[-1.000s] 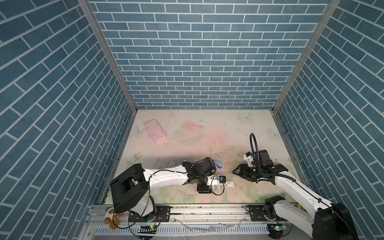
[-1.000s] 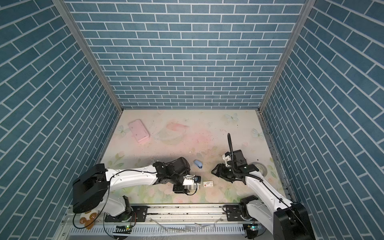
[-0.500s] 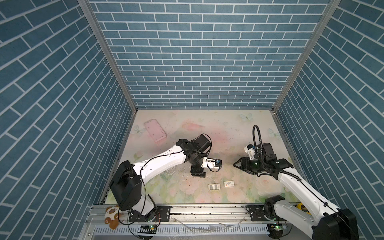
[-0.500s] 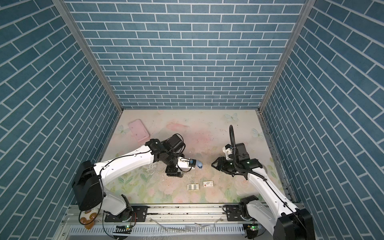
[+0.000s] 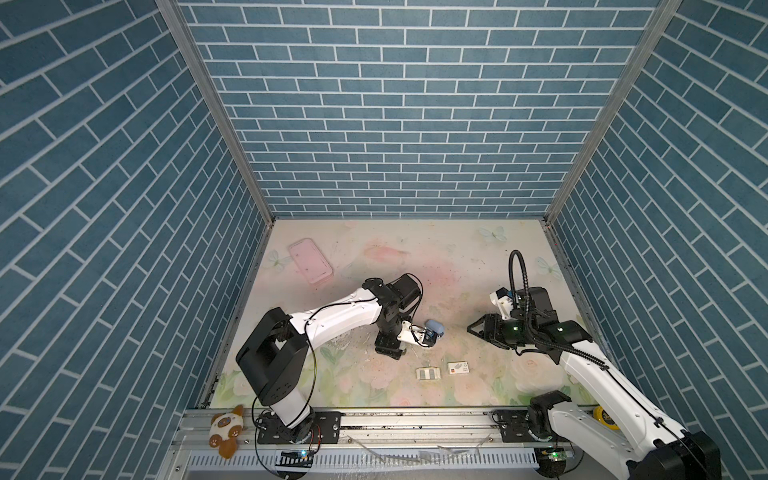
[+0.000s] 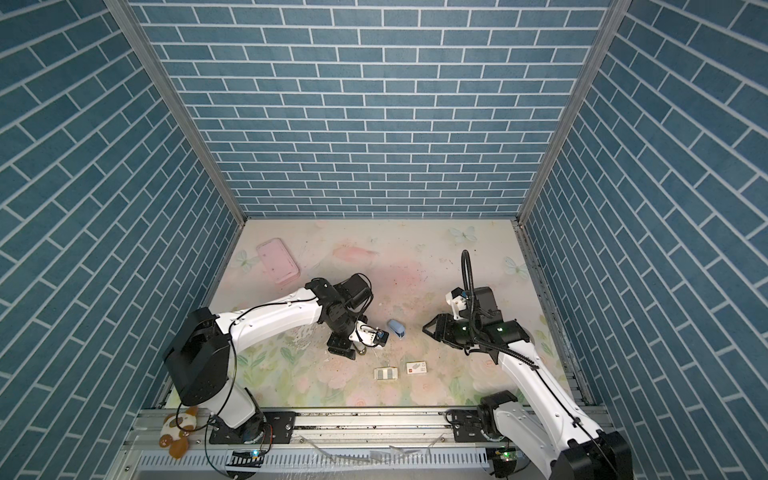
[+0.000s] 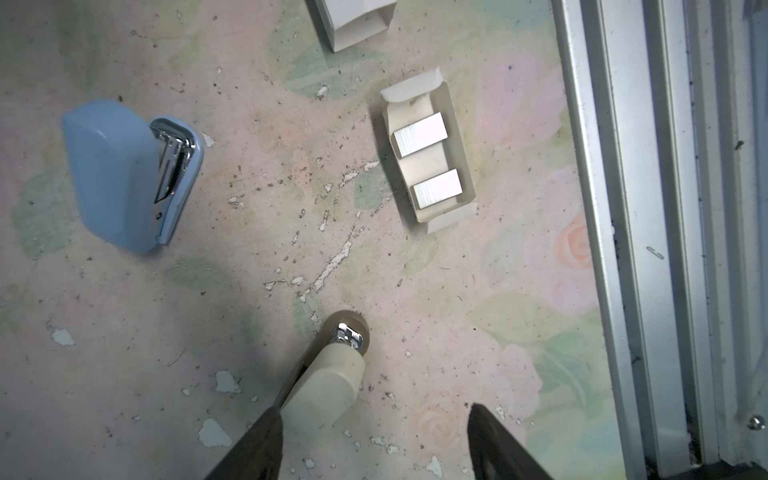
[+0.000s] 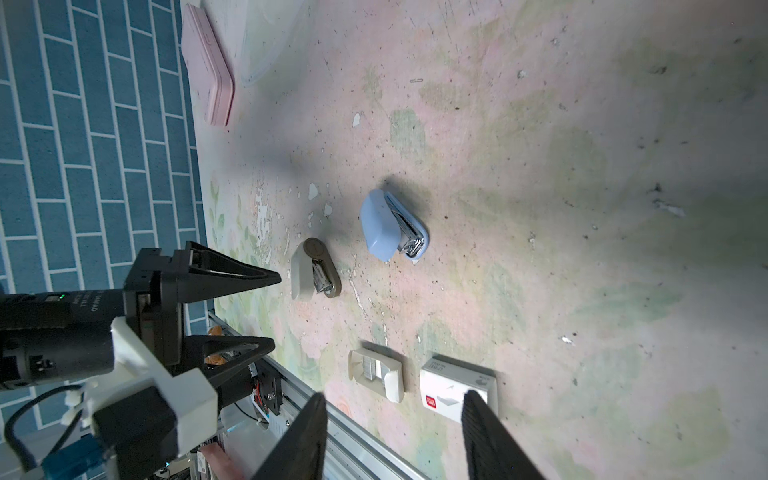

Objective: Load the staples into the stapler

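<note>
Left tool (image 7: pixel 372 411) lifted, open beside beige stapler (image 7: pixel 328 386); staples (image 7: pixel 420 134) in tray (image 7: pixel 428 162).

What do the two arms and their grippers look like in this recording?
The left arm and right arm have white shells with black joints and bases. The left gripper and right gripper are black, each with two tapered, pointed fingers. A thin black cable loops along the left arm; a ribbed black hose arches over the right wrist, beside a small green light.
</note>
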You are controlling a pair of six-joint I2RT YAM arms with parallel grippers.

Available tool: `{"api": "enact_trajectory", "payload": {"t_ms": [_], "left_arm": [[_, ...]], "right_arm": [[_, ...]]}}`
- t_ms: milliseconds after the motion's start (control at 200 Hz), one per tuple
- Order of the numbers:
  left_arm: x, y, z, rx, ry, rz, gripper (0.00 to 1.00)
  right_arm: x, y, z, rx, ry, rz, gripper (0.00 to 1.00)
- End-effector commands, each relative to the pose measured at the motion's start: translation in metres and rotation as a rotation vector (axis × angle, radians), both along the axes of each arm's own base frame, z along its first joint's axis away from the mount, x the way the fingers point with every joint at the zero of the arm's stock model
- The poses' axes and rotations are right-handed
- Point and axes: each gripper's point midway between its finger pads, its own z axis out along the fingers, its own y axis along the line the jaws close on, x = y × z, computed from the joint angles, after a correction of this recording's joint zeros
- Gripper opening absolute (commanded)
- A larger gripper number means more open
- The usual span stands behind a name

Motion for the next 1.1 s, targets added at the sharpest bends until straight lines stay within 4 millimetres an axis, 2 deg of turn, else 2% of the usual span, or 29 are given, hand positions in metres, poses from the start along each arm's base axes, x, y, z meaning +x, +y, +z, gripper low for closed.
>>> {"api": "enact_trajectory", "payload": {"t_ms": [0, 365, 565, 910, 1095], "left_arm": [[0.005, 0.003, -0.014, 0.017, -0.02, -0.028, 0.71], [0.028, -0.01, -0.024, -0.042, -0.118, -0.024, 0.69], [0.023, -0.005, -0.03, -0.006, -0.085, -0.045, 0.56], [0.02, -0.001, -0.032, -0.001, -0.072, -0.03, 0.42], [0.02, -0.001, -0.033, 0.005, -0.07, -0.027, 0.39]], "right_arm": [[0.0, -0.003, -0.005, 0.001, 0.007, -0.027, 0.53], [0.007, 0.0, -0.011, -0.007, 0.01, -0.016, 0.53], [0.008, 0.0, -0.01, -0.013, 0.004, -0.006, 0.53], [0.012, 0.002, -0.016, -0.012, 0.009, -0.006, 0.51], [0.014, 0.003, -0.017, -0.013, 0.012, -0.002, 0.51]]}}
